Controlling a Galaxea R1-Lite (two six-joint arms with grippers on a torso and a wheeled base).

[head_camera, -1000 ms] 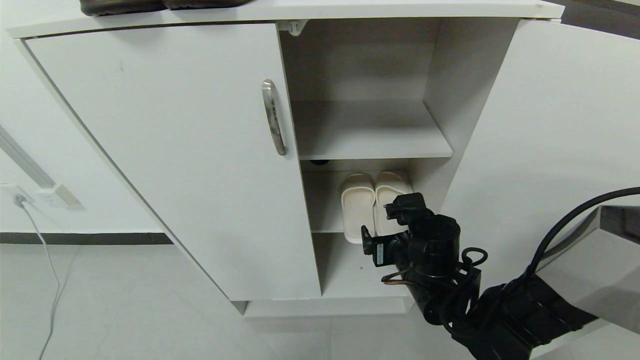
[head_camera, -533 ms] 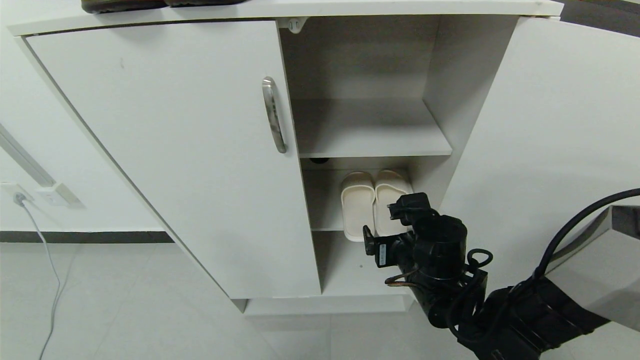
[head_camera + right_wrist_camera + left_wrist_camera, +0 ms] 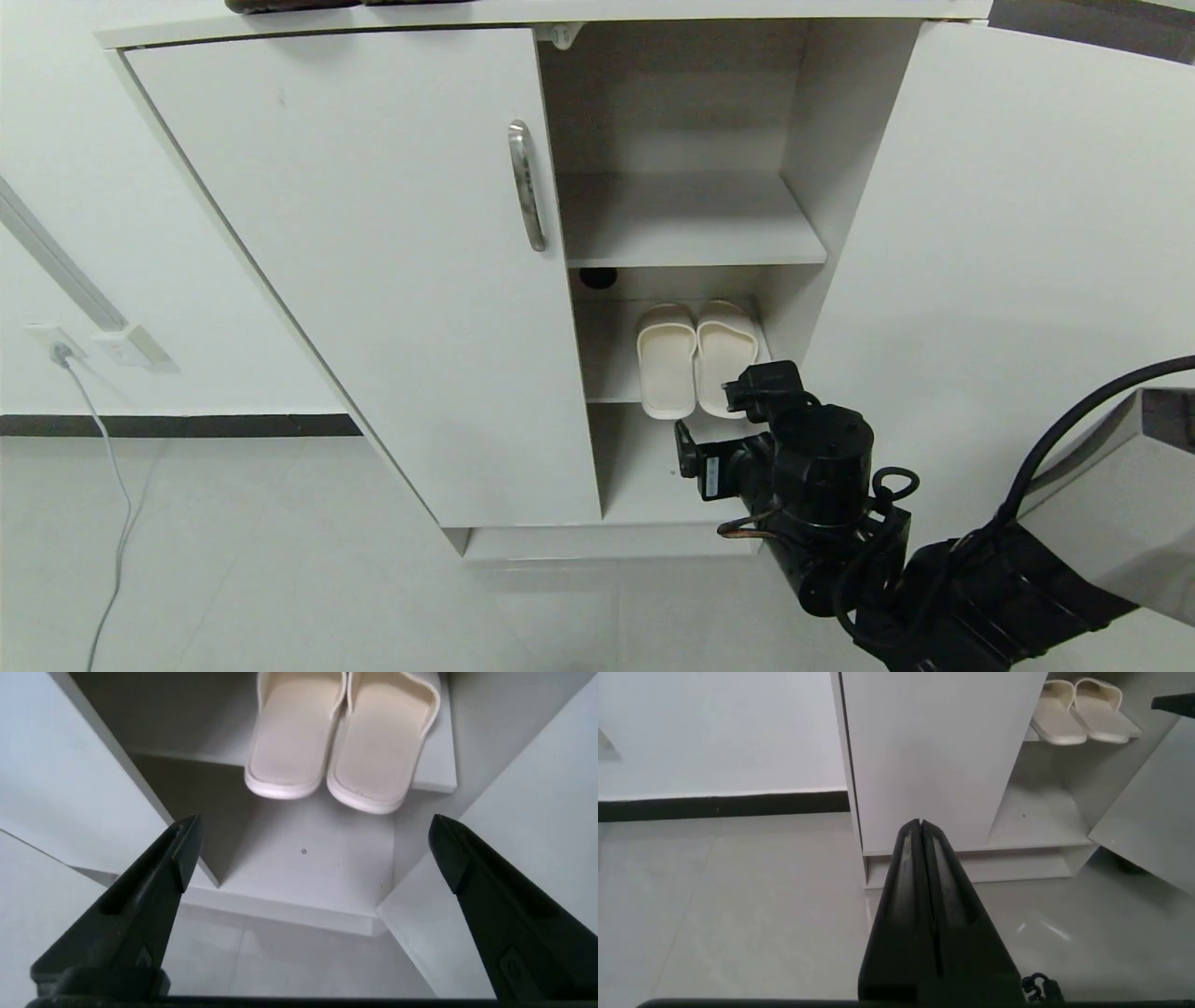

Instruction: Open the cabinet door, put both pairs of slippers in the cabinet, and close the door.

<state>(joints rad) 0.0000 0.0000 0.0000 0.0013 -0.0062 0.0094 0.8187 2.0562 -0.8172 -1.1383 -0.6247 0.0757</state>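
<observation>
At the far left a wall socket (image 3: 58,353) holds a plug. Its cable (image 3: 114,523) trails down over the floor (image 3: 233,579) until the picture's edge cuts it off. The left gripper (image 3: 920,833) hangs low over that floor in front of the cabinet (image 3: 607,541), its two fingers pressed flat together with nothing between them.

The cabinet's left door (image 3: 373,280) is closed, with its metal handle (image 3: 527,187) upright near the inner edge. On the cabinet's top, dark shapes (image 3: 289,5) are cropped to a thin strip, too little to say what they are.

To the right of the handle the bay stands open, with an upper shelf (image 3: 691,229), a middle shelf (image 3: 607,355) and a bottom shelf (image 3: 644,476). The cream slippers (image 3: 695,359) lie side by side on the middle shelf, touching, their near ends jutting just past its front edge. In the head view a finger of the right gripper covers part of the right edge of the slipper on the right. In the right wrist view their far ends are cut off.

The right gripper (image 3: 316,826) sits just in front of the open bay, a little below the slippers and facing the bottom shelf, its fingers spread wide and holding nothing. From the head its fingertips show plainly to the left of the wrist.

The right door (image 3: 1008,261) is swung open. Its lower part is hidden behind the arm.
</observation>
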